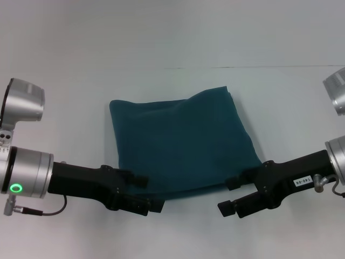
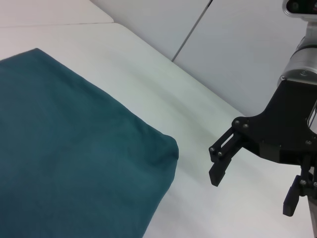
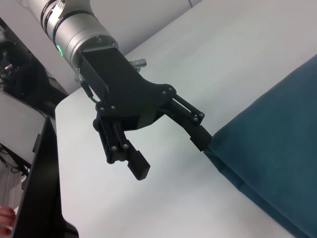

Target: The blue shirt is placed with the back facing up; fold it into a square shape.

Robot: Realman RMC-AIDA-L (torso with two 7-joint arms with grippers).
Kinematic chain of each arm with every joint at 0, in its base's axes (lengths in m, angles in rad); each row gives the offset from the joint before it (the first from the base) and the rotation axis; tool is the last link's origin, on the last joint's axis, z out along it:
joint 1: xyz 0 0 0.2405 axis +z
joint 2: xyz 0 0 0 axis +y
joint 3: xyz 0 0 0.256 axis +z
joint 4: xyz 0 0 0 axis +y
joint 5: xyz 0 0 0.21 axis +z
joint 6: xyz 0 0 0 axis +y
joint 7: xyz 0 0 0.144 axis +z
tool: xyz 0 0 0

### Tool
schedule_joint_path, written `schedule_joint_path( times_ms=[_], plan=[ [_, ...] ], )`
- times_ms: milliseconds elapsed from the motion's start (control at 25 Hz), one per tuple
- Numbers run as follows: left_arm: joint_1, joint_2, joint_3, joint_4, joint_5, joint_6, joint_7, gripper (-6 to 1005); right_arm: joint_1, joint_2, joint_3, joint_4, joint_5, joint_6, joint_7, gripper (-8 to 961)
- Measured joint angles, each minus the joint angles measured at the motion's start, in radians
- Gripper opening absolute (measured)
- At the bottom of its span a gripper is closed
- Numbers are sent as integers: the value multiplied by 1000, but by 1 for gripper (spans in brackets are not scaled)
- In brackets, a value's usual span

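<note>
Jaws: both grippers spread wide, nothing held in either.

Head view / shirt: blue shirt [image 1: 180, 143] lies flat mid-table as a compact, roughly square pad. No sleeves or collar showing, only plain fabric. Far right corner humps up a bit; near edge shows stacked layers.

Head view / left gripper [image 1: 146, 193]: low at the shirt's near left corner, upper finger at or over the hem, lower finger out on the white table [image 1: 172, 38]. Can't tell if it touches cloth.

Head view / right gripper [image 1: 230, 195]: mirror pose at near right corner, one finger by the hem, other off the cloth, empty.

Left wrist view: shirt corner [image 2: 166, 148] looks rounded and thick, several layers deep. Right gripper [image 2: 255, 181] seen across bare table, fingers apart, clear of the fabric.

Right wrist view: left gripper [image 3: 171, 156] open. One fingertip [image 3: 200, 139] sits right at the shirt edge [image 3: 233, 171], other hangs over bare table. A layered fold seam is visible along that edge.

Progress: judged nearly done. Folds appear complete and the outline is approx square already.

Left to do: prob. just back both arms away; maybe flatten the raised far corner and square the near edge if a neater result is wanted.
</note>
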Motion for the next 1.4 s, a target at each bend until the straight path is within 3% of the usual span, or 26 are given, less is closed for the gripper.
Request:
schedule_joint_path(
  times_ms=[1400],
  plan=[
    [5,0,-12,0,-1,1,2,947,4,-7,2,0,1,-6,1,895]
  ],
)
